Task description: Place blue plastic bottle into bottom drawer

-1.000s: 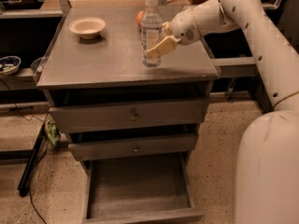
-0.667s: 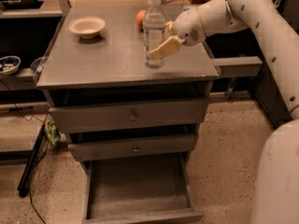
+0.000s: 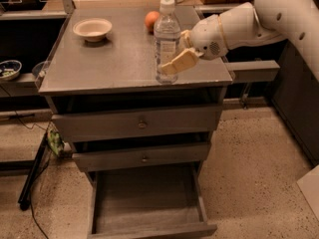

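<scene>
The blue plastic bottle (image 3: 167,39), clear with a white cap, stands upright near the front right edge of the grey cabinet top (image 3: 114,63). My gripper (image 3: 175,63) reaches in from the right and is shut on the bottle's lower half, one tan finger (image 3: 180,61) lying across its front. Whether the bottle's base touches the top or hovers just above it I cannot tell. The bottom drawer (image 3: 144,203) is pulled out below, its flat grey floor bare. The two knobbed drawers above it are partly pulled out.
An orange (image 3: 151,20) sits behind the bottle and a white bowl (image 3: 92,29) at the back left of the top. A side shelf at left holds a small bowl (image 3: 9,68). Cables (image 3: 32,178) lie on the floor at left. My white arm (image 3: 259,19) spans the right side.
The bottle and my gripper have shifted together toward the front edge of the cabinet top and slightly to the right. The bowl and the orange have not moved.
</scene>
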Action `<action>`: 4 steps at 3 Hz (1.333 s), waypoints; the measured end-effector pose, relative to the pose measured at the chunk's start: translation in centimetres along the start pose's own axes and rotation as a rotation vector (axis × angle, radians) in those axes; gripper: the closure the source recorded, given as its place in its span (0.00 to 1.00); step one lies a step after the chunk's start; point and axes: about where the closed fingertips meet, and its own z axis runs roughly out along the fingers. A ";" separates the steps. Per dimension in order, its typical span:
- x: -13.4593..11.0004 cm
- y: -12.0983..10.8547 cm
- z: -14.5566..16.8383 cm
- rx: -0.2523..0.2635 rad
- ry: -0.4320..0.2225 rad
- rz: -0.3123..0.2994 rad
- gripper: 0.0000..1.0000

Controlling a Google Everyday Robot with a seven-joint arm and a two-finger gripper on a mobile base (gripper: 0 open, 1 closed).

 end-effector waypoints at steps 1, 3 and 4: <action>1.6 6.5 -0.1 0.004 0.011 0.002 1.00; 2.3 8.1 0.7 0.031 0.015 -0.005 1.00; 3.0 9.4 1.2 0.054 0.013 -0.008 1.00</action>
